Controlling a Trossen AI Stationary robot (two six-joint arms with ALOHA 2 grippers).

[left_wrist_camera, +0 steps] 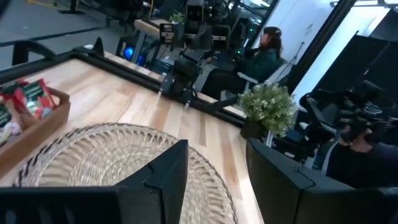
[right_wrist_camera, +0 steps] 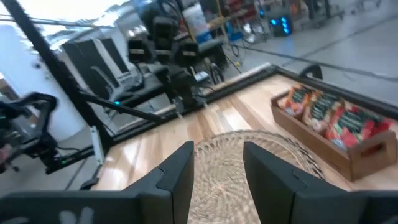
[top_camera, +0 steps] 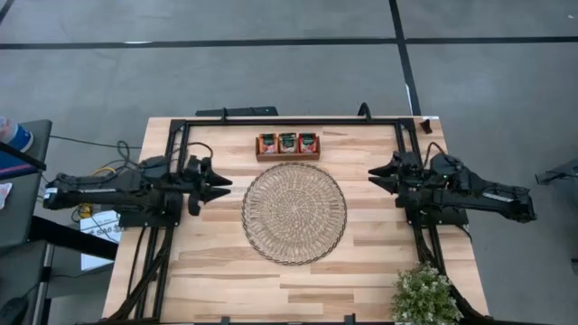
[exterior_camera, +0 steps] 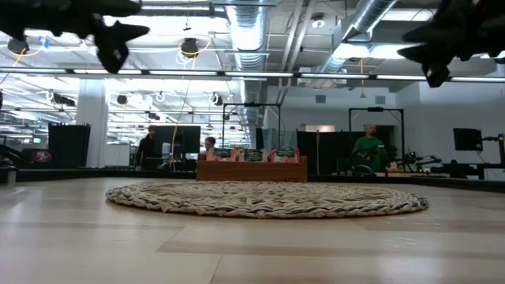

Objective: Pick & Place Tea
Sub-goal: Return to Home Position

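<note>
Both arms are off the mat and moving. Left gripper (top_camera: 219,185) is above the table (top_camera: 226,271) at the left edge of the mat (top_camera: 293,212), pointing in toward it. Jaws are spread with nothing between them; through the gap my left wrist view shows the mat's edge and bare wood. Right gripper (top_camera: 377,175) mirrors it at the mat's right edge, also up in the air, jaws apart and empty. In the low view I see both hanging high at the top corners, well clear of the table top.

Tea (top_camera: 287,142) is in the tray (top_camera: 287,158), which sits just beyond the mat at the far edge of the table, centred between the arms. All three compartments hold sachets standing on edge, mostly red-orange, with greenish ones around the middle section. I can't count them from here. The tray is right by the mat's rim; I can't tell whether they touch.

Plant (top_camera: 423,293) is at the table corner on the right arm's side, on the edge opposite the tray and well apart from both grippers. Person (exterior_camera: 368,145) in a green top is in the room behind the table. Seated person (left_wrist_camera: 264,56) shows in the left wrist view.
</note>
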